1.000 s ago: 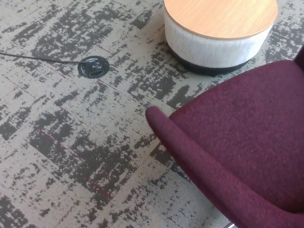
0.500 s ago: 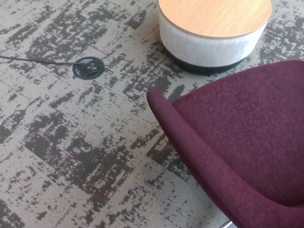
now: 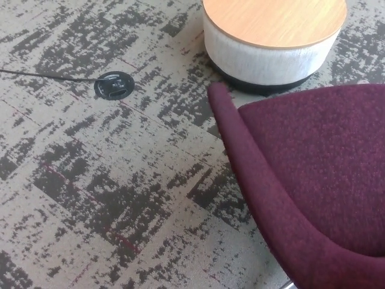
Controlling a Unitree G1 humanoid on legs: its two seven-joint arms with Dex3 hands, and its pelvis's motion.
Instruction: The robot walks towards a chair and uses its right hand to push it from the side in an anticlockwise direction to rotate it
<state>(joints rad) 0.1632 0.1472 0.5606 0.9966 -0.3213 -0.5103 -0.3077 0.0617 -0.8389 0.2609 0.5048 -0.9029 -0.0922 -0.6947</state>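
Maroon upholstered chair (image 3: 313, 180) at lower right on patterned carpet (image 3: 90, 198), curved edge tip near round wood-topped bench (image 3: 274, 36) behind, black floor socket (image 3: 114, 85) with cable (image 3: 42, 74) well apart leftward; neither hand visible, state undeterminable.

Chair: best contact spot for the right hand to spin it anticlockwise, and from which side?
Judgement only: press on the chair at its raised padded edge, near the rounded tip, coming from the seat side. That rim stands proud of the seat, giving a broad face far from the swivel centre. The round table sits close behind the tip. Neither hand is in view.
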